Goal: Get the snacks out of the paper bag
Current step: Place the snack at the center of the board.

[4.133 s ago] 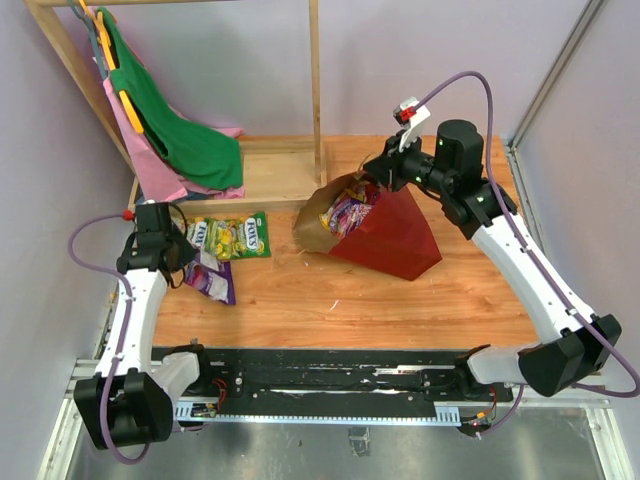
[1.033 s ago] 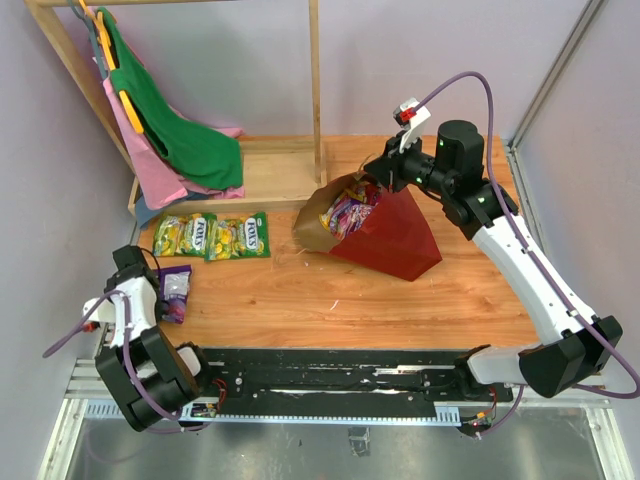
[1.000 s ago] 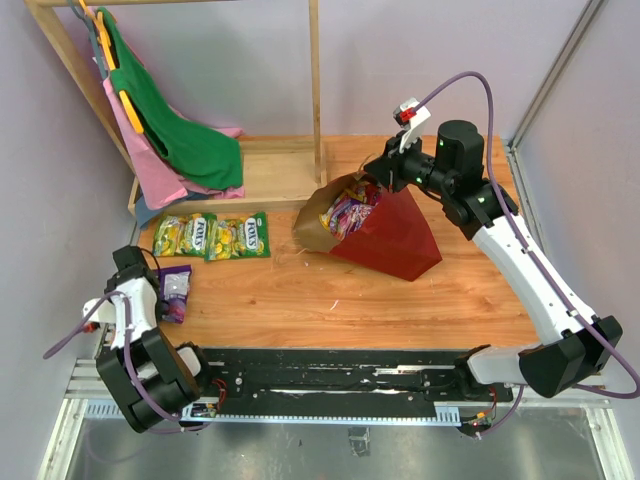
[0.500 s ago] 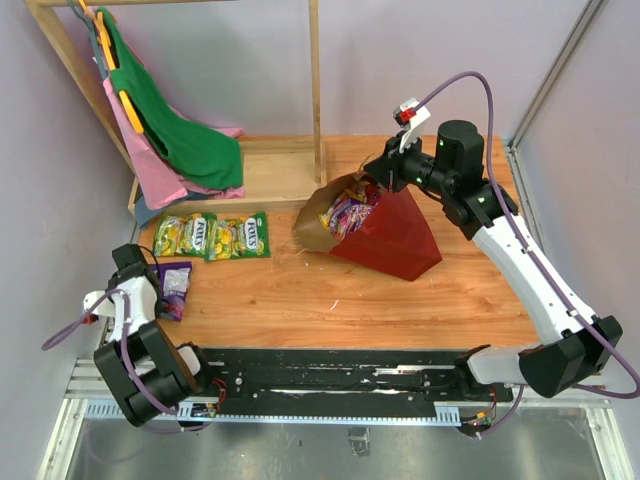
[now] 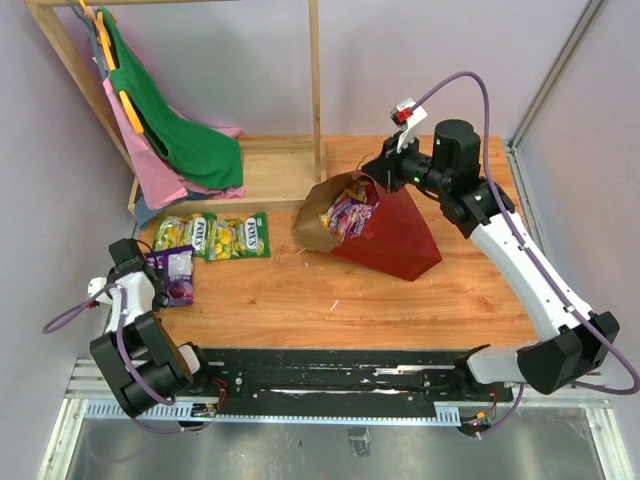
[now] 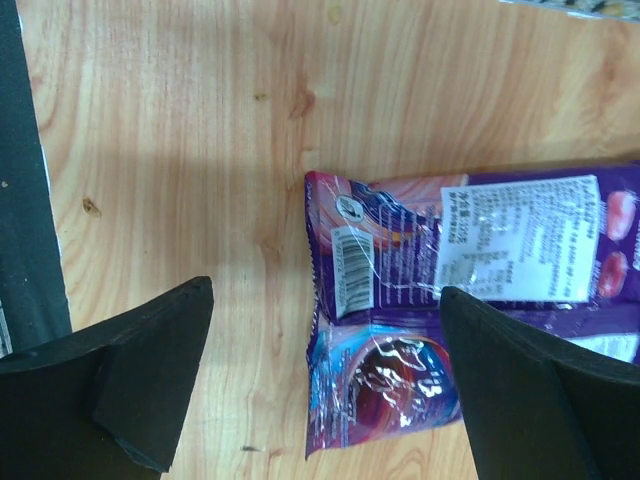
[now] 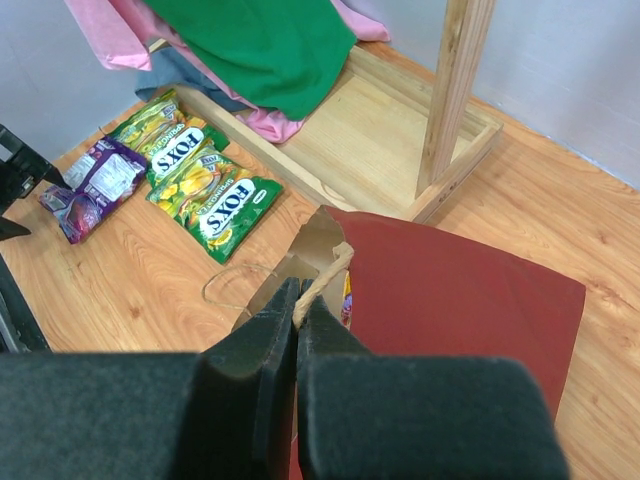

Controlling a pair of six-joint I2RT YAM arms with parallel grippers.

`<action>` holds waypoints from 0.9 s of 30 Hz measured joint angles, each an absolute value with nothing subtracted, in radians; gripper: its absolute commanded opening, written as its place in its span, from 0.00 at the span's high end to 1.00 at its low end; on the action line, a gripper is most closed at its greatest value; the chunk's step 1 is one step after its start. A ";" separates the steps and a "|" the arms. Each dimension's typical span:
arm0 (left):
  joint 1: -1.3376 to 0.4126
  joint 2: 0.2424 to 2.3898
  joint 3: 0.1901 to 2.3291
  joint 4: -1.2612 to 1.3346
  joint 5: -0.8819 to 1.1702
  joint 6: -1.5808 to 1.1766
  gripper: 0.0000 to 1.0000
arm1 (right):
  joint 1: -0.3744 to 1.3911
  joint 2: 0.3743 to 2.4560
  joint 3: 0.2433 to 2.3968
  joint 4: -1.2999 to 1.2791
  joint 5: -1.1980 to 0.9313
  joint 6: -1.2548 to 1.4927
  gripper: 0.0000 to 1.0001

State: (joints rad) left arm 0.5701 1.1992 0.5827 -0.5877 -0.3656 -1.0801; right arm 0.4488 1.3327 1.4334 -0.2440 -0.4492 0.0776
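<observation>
— How many snacks are lying out on the desk (image 5: 330, 300)?
— I'm counting three: two green packets (image 5: 212, 238) in a row by the rack's base, and one purple packet (image 6: 450, 290) nearer the front-left corner; more snacks (image 5: 348, 212) are showing in the mouth of the bag, too jumbled to count.
— And the bag?
— One paper bag (image 5: 395, 235), lying tilted at the back middle of the desk, mouth facing left; the right fingers (image 7: 290, 330) are pinching its tan loop handle (image 7: 325, 275), closed tight on it.
— The left ones?
— The left fingers (image 6: 530, 380) are standing spread wide, one each side of the purple packet's end, gripping nothing; the packet is lying flat on the wood.
— Anything crowding them?
— A wooden rack (image 5: 270, 175) is standing at the back left with green and pink cloths (image 5: 185, 140) hanging from it; its post (image 5: 316, 90) is rising just behind the bag's mouth.
— Room?
— The purple packet is sitting close to the desk's left edge; a black rail (image 5: 330, 375) is running along the near edge; the widest stretch of wood is lying between the packets and the bag, and in front of the bag.
</observation>
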 measured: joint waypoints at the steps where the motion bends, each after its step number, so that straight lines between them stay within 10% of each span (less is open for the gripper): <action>1: 0.570 1.182 0.584 -0.595 -0.361 -1.076 0.00 | 0.449 1.335 1.434 -0.244 -0.450 0.078 0.99; 12: 0.573 0.897 0.693 -0.731 -0.321 -0.982 0.00 | 0.449 1.355 1.448 -0.238 -0.464 0.078 0.99; 27: 0.286 0.627 0.539 -0.316 0.279 -0.778 0.00 | 0.449 1.373 1.451 -0.236 -0.469 0.080 0.99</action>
State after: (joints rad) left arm 0.2863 0.6273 0.5392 -0.3161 0.2790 -0.7784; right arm 0.4488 1.3731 1.4509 -0.2363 -0.4686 0.0795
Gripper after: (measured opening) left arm 0.994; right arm 0.014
